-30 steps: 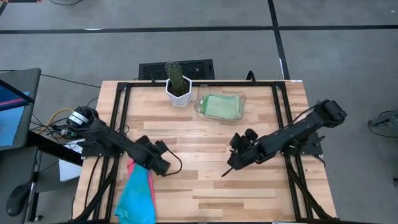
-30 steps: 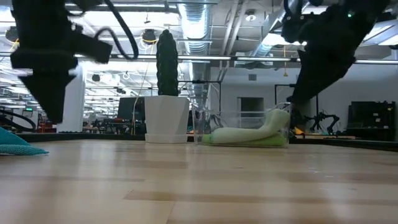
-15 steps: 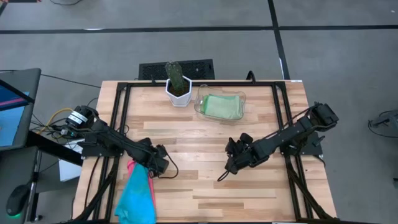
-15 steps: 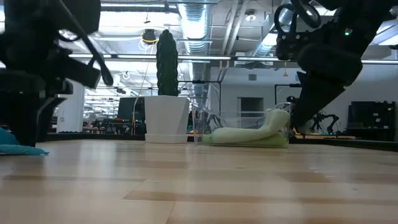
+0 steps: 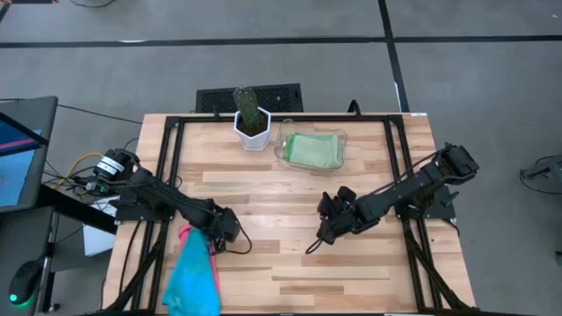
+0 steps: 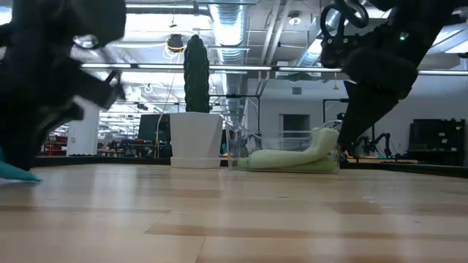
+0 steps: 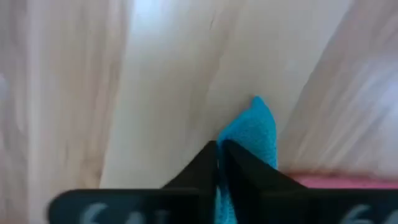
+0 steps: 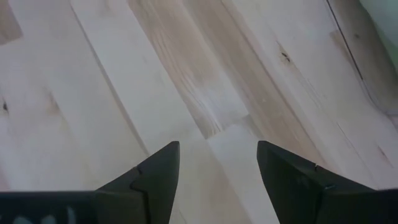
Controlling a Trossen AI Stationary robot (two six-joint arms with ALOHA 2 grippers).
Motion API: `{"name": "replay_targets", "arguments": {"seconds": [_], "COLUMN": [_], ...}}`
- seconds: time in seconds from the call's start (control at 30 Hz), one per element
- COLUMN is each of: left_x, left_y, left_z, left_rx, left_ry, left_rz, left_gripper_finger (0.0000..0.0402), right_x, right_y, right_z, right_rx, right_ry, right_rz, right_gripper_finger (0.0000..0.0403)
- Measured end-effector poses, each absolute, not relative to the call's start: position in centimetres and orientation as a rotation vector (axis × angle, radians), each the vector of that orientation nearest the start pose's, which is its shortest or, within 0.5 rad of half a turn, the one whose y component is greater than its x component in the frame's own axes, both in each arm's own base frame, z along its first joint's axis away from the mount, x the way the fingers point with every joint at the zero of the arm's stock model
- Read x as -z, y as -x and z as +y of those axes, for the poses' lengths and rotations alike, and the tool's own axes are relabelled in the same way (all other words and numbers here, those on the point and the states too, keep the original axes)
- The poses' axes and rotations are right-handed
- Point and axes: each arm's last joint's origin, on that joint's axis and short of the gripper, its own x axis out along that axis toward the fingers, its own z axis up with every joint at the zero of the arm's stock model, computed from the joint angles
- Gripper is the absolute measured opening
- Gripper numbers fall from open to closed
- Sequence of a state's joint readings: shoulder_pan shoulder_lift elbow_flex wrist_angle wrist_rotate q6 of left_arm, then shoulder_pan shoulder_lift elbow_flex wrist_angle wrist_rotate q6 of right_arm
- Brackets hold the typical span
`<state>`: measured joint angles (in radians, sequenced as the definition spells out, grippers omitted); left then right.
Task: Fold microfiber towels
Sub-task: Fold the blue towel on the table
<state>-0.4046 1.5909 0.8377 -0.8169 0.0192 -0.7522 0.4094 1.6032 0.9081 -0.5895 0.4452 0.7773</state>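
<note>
- Where the pale wooden slatted table [image 5: 290, 197] carries everything, three soft things are seen on it: a turquoise microfiber towel [image 5: 189, 276] lies crumpled at the near left corner, its long axis running from the table's near edge toward the middle.
- A hot pink microfiber towel [image 5: 213, 261] is laid along the turquoise one's right edge, touching it.
- A light green folded towel [image 5: 313, 149] is held inside a clear plastic tray [image 5: 342, 138] at the far side, just beside a white pot with a green cactus [image 5: 250, 118].
- The left end effector [image 5: 219, 235] is set at the far tip of the turquoise towel and is seen clamped on that blue corner [image 7: 256, 127] in the left wrist view; the cloth trails from it toward the near edge.
- The right end effector [image 5: 323, 235] hangs over bare wood at mid-table with fingers apart, well clear of the cloths; the left arm is judged the nearer.
</note>
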Motion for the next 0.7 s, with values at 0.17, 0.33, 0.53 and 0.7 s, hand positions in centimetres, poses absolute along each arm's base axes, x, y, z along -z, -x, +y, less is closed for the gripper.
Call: {"name": "replay_targets", "arguments": {"seconds": [0.17,0.33,0.53,0.7], "left_x": [-17.8,-23.0,-30.9,-36.0], "left_y": [-24.9,-27.1,-28.0,-27.5], "left_z": [-10.5,-11.0,-10.9,-10.5], "left_rx": [-0.245,-0.284,-0.331,-0.353], "left_ry": [0.281,0.214,0.135,0.122], "left_rz": [1.441,1.301,1.168,1.075], "left_gripper_finger": [0.0003,0.0002,0.0001,0.0], "right_x": [-16.8,-17.7,-19.4,-21.3], "right_y": [-26.9,-28.6,-30.5,-31.7], "right_z": [10.1,10.6,11.4,11.8], "right_rx": [0.453,0.348,0.205,0.128], "right_ry": [-0.19,-0.219,-0.165,-0.15], "right_rz": [1.009,0.847,0.635,0.424], "right_gripper_finger": [0.024,0.024,0.024,0.024]}}
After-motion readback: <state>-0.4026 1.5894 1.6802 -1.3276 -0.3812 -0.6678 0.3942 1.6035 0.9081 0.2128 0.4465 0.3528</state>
